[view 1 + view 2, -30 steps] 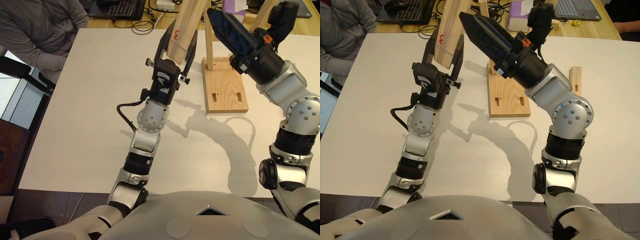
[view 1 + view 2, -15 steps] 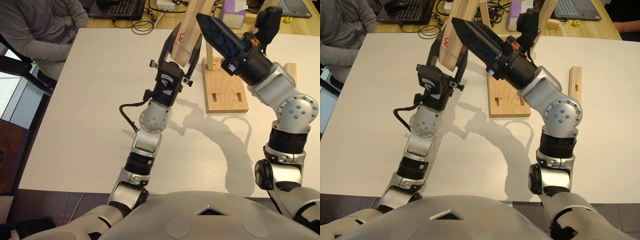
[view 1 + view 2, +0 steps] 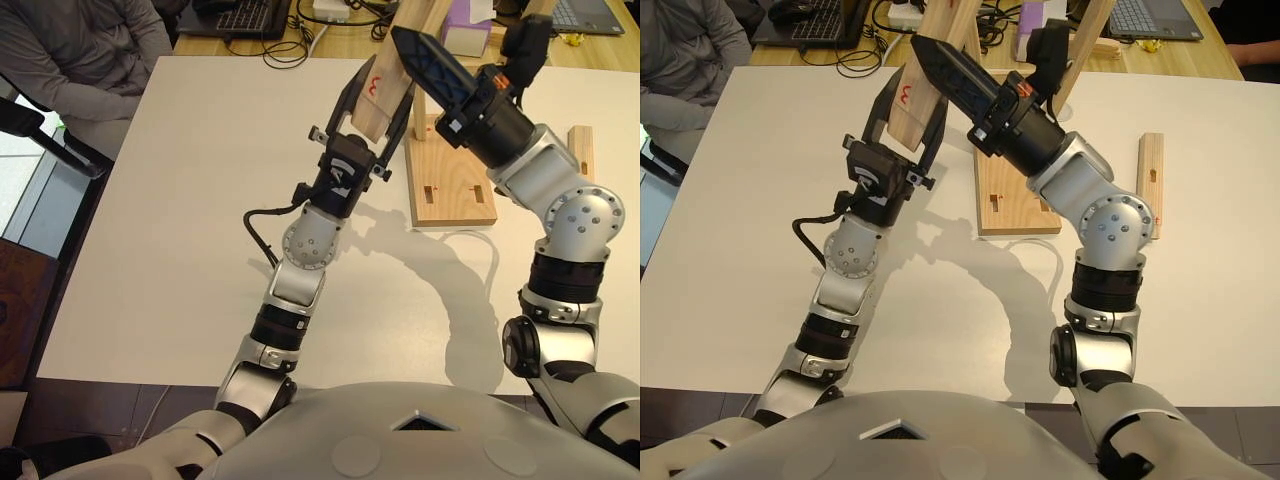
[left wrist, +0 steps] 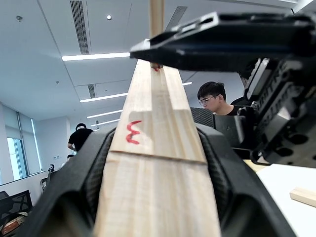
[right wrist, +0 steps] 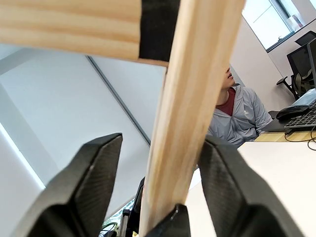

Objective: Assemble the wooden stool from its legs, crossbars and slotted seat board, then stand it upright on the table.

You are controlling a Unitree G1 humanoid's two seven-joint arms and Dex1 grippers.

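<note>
Head views: seat board lies flat on the table, slots up. The left gripper is raised just off the board's left edge. Its jaws pinch the lower end of a leg marked with a red 3. The leg slants up and away past the board's far left corner. The right gripper is above the board's far end, jaws half open and closing, one finger crossing the marked leg. A second leg rises over the board's far end; its foot is visible. A loose slotted piece lies flat to the right of the board, apart from it.

Left wrist view: pads press on both sides of the leg.

Right wrist view: fingers stand apart around a leg. One is close against it, with a gap at the other, so it is not clamped. Probably the marked leg; cannot confirm.

Handling, my judgement: stiff, light softwood with smooth faces, so somewhat slippery. Held near one end it levers and may pivot. A second hold should go near mid-length on the flat faces, keeping the joint end free. Slot edges may chip if forced askew.
</note>
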